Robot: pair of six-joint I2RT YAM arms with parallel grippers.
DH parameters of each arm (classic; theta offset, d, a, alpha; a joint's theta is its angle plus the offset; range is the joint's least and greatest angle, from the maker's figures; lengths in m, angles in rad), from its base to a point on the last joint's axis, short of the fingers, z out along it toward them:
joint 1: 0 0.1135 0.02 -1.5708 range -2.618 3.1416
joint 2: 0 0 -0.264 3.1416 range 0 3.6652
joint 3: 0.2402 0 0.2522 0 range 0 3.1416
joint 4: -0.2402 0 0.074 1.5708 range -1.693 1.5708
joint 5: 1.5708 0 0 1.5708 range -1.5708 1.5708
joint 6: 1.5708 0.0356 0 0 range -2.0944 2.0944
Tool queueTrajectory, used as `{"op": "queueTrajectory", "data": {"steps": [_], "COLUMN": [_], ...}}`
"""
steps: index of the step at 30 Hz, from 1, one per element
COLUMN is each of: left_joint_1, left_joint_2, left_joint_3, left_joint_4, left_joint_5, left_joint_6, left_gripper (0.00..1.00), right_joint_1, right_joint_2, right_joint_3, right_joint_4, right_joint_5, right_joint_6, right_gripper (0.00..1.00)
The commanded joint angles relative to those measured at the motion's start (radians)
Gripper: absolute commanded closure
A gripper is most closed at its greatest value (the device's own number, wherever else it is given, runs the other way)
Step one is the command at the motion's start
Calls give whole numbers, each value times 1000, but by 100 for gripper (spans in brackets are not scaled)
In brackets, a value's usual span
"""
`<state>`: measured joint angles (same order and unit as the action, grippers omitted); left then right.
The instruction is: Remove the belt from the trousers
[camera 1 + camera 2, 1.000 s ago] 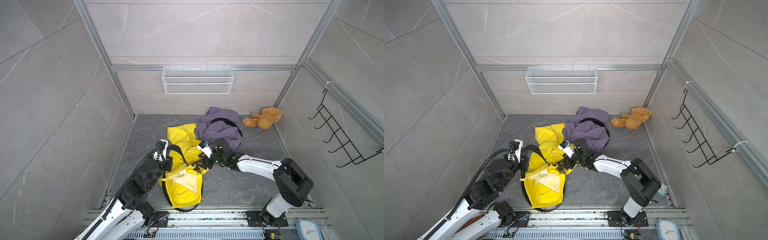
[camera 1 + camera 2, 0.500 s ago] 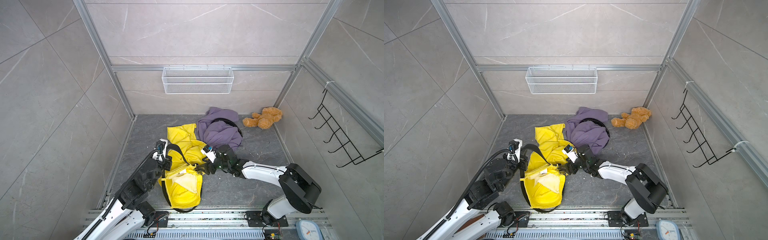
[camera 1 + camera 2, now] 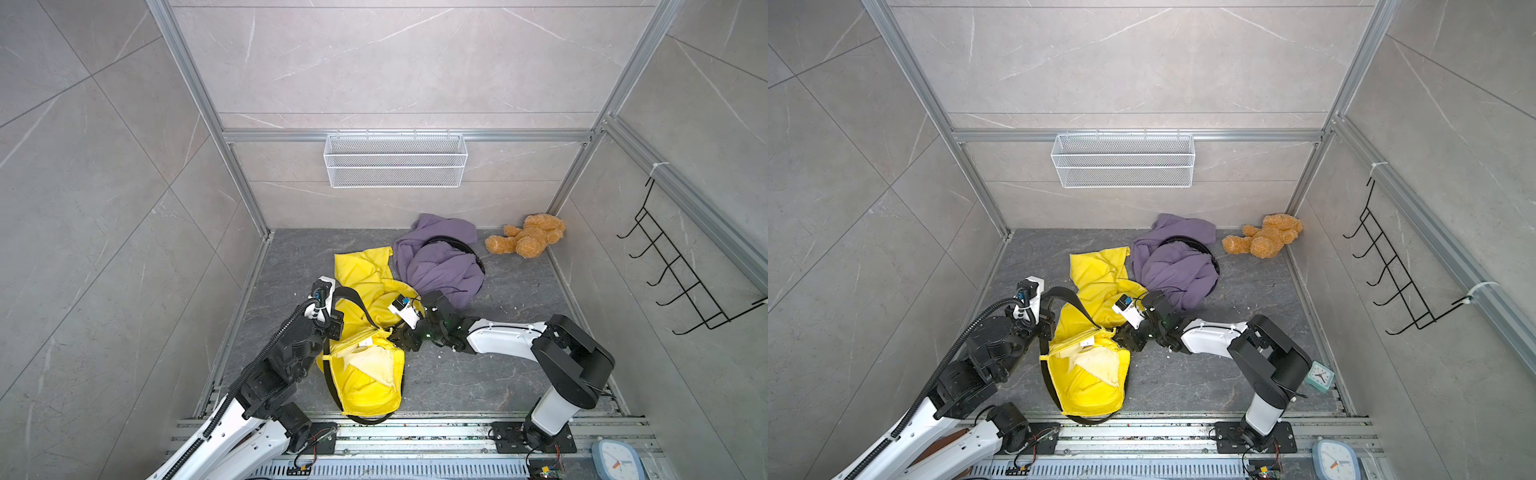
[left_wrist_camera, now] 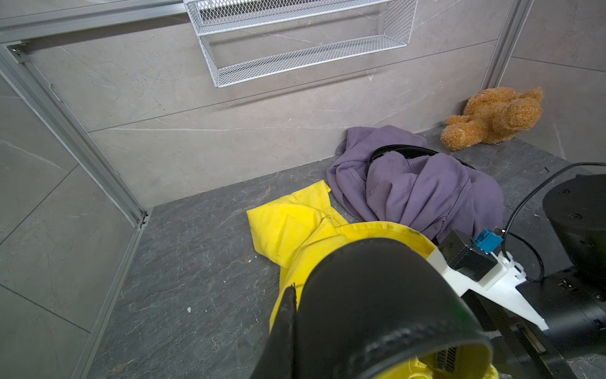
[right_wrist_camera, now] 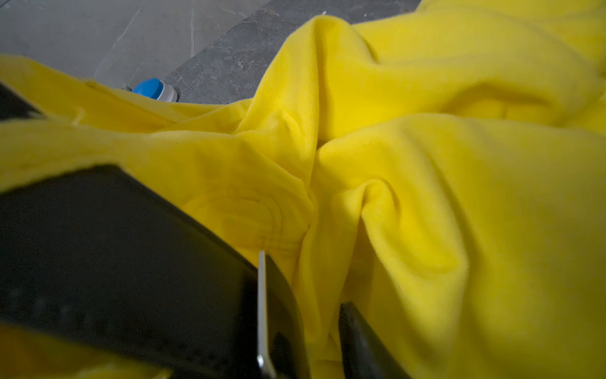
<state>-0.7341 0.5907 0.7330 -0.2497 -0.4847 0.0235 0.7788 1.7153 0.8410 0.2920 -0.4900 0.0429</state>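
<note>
Yellow trousers [image 3: 365, 374] [image 3: 1088, 374] lie crumpled on the dark floor, waistband toward the front. A black belt [image 3: 353, 297] [image 3: 1067, 299] arches up out of the waistband and also loops round its front edge. My left gripper [image 3: 332, 328] [image 3: 1045, 328] is shut on the belt at the trousers' left side; in the left wrist view the belt [image 4: 377, 295] hides the jaws. My right gripper [image 3: 399, 336] [image 3: 1121, 334] sits at the waistband's right side. In the right wrist view its fingers [image 5: 357, 338] are closing on a fold of the trousers [image 5: 426, 164], with the belt [image 5: 98, 246] just beside them.
A purple garment [image 3: 440, 266] with another black belt lies behind the trousers. A teddy bear [image 3: 528, 239] sits in the back right corner. A wire basket [image 3: 395, 160] hangs on the back wall, a hook rack [image 3: 681, 270] on the right wall. A small clock [image 3: 1320, 376] stands front right.
My right gripper has slid forward along the trousers to the waistband and its jaws have narrowed onto the yellow cloth. The left arm and belt have stayed put.
</note>
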Motion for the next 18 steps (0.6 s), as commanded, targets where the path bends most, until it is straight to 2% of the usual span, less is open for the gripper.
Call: {"op": "queueTrajectory", "data": {"steps": [1, 3, 5, 7, 11, 12, 13, 15, 17, 18], "left_joint_1": [3, 4, 12, 23, 32, 31, 31, 31, 31, 31], "left_joint_2": [-21, -23, -16, -6, 16, 29, 42, 87, 133, 159], "left_joint_3": [30, 16, -1, -19, -58, -57, -49, -11, 40, 70], "left_joint_4": [127, 126, 102, 59, 26, 26, 24, 12, -1, -11], "left_joint_5": [-63, -99, -138, -157, -123, -108, -98, -69, -31, -17], "left_joint_6": [20, 17, 5, -34, -126, -135, -143, -145, -134, -122], "left_gripper": [100, 100, 100, 100, 100, 93, 81, 49, 34, 14], "right_joint_1": [2, -2, -3, -6, -6, -7, -6, -7, -7, -7], "right_joint_2": [14, -22, -87, -159, -275, -294, -304, -322, -328, -330], "right_joint_3": [33, 30, 29, 50, 146, 183, 213, 272, 324, 349], "right_joint_4": [6, -1, -32, -101, -288, -344, -388, -470, -538, -569], "right_joint_5": [7, 82, 188, 300, 488, 519, 548, 594, 631, 646], "right_joint_6": [18, 8, -19, -69, -205, -241, -271, -320, -356, -365], "right_gripper": [72, 91, 99, 100, 100, 100, 100, 100, 100, 100]}}
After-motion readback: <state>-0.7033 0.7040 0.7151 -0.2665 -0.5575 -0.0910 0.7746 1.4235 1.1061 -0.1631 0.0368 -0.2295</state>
